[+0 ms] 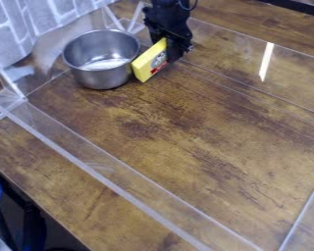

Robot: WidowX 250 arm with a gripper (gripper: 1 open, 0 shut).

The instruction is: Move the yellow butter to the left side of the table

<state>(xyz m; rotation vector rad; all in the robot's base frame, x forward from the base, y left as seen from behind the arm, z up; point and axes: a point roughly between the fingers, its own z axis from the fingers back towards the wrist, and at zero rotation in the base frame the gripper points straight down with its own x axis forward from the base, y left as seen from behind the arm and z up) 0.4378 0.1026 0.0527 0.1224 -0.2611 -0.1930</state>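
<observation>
The yellow butter (148,64) is a small yellow block with a white-and-red label. It sits tilted near the back of the table (199,127), its left side against a steel bowl (99,58). My black gripper (173,52) comes down from above and is shut on the butter's far right end. The fingertips are partly hidden behind the block.
The steel bowl stands at the back left, with a pale cloth (44,51) behind it. Clear acrylic walls (81,157) edge the wood-grain top, one running diagonally across the front left. A brick-patterned cloth (23,25) is at the far left.
</observation>
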